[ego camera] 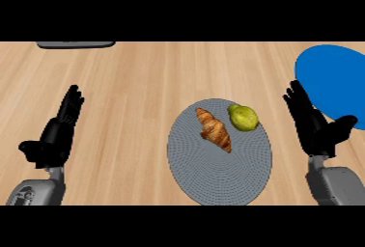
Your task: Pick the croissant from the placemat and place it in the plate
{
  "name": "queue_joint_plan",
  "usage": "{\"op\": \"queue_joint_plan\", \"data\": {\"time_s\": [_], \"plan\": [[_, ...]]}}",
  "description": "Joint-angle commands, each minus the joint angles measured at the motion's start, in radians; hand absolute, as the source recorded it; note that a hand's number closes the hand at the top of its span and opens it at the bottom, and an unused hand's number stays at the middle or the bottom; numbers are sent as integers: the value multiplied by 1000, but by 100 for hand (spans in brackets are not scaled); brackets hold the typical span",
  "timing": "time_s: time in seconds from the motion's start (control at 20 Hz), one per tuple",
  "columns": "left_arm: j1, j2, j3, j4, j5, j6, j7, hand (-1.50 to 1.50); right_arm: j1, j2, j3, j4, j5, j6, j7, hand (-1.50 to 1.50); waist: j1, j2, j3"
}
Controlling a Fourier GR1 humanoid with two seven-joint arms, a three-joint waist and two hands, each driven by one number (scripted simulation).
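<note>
At the left of the wooden counter (143,77), the left hand (55,137) rests with fingers straight and pointing up, grasping nothing. In the middle lies the grey placemat (214,178). The croissant (214,129) sits on its far half, with a yellow-green fruit (243,117) just beside it on the right. Right of the mat, the right hand (310,123) is likewise released, fingers straight, touching neither. Beyond it, at the far right, is the blue plate (335,72), bare where it shows. To my eye nothing is done yet: grasp, lift, carry and placing all remain.

Matt woven placemat (214,178) on wood-grain counter (143,87)
</note>
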Motion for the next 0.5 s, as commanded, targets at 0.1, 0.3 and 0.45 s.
{"op": "queue_joint_plan", "data": {"time_s": [0.1, 0.3, 0.45], "plan": [[-44, 7, -18, 13, 4, -22, 93, 0, -172, 13, 134, 12, -79, 301, 8, 150, 78, -3, -6], [-26, -17, -52, 61, 4, -41, 122, 0, -363, -181, 205, -118, 166, 383, -128, 150, 115, -31, -28], [-77, -21, -51, 52, 35, -57, 225, 0, -340, -21, 105, 177, -31, 461, -328, -150, 101, 21, -3]]}}
